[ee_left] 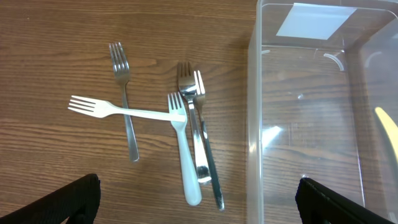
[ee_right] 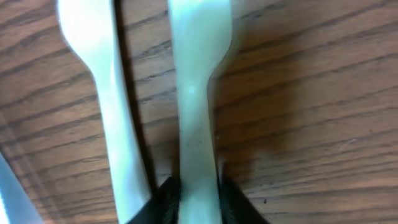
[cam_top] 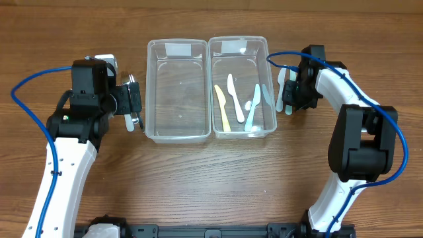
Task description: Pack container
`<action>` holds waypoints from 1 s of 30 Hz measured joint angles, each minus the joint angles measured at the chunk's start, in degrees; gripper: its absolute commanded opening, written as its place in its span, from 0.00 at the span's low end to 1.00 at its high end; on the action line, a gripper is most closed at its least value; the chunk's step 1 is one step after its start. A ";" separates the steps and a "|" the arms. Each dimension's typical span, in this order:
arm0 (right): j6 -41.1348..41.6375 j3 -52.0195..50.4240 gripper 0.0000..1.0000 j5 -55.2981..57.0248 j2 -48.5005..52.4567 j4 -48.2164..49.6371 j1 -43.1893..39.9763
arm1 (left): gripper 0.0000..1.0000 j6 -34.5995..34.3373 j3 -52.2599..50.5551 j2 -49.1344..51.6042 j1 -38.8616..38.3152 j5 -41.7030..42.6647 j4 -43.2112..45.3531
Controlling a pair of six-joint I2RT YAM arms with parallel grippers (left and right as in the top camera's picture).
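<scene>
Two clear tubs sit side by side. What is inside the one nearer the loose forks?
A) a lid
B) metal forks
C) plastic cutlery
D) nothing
D: that tub is bare to its floor; the forks lie on the table beside it, and the plastic cutlery lies in the other tub.

We are at a robot lab bench.
We see a white-and-black left robot arm (cam_top: 66, 158) and matching right robot arm (cam_top: 338, 84), trailing looped blue cables (cam_top: 14, 94), at a brown wood-grain table (cam_top: 198, 178).
</scene>
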 measured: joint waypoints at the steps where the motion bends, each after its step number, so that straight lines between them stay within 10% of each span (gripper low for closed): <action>1: 0.59 -0.17 0.14 0.17 -0.07 0.24 0.00 | 1.00 0.00 0.02 0.00 0.00 0.00 -0.02; 10: 2.75 -2.58 0.08 0.48 -1.44 2.43 0.00 | 1.00 0.00 0.02 0.00 0.00 0.00 0.00; 17: 3.26 -2.60 0.39 0.55 -1.53 0.42 0.02 | 1.00 0.00 0.02 0.00 0.00 0.00 0.00; 24: 4.48 -2.62 0.37 1.14 -1.64 -0.61 0.37 | 1.00 0.00 0.02 0.00 0.00 0.02 0.00; 30: 7.08 -3.61 0.16 2.34 -2.10 0.00 0.37 | 1.00 0.00 0.00 0.00 0.00 0.02 0.00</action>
